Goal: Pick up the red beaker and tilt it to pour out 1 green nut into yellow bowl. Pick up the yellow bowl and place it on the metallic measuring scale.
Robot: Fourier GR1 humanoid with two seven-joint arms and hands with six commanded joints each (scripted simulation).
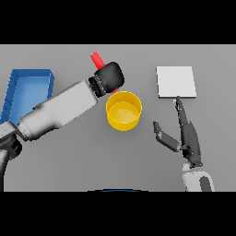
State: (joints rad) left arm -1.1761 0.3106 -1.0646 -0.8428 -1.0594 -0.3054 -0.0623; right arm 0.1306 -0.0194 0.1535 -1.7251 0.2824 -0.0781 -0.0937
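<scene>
Head view is showing a blue tray (27, 83) at far left, then the left hand (109, 77) curling around the red beaker (97, 59), tilting it above the yellow bowl (123, 110). Over-tilting risks spilling more than 1 nut; the nuts are staying hidden. Rightward, the right hand (188, 136) is resting spread beside the metallic scale (176, 81).
</scene>
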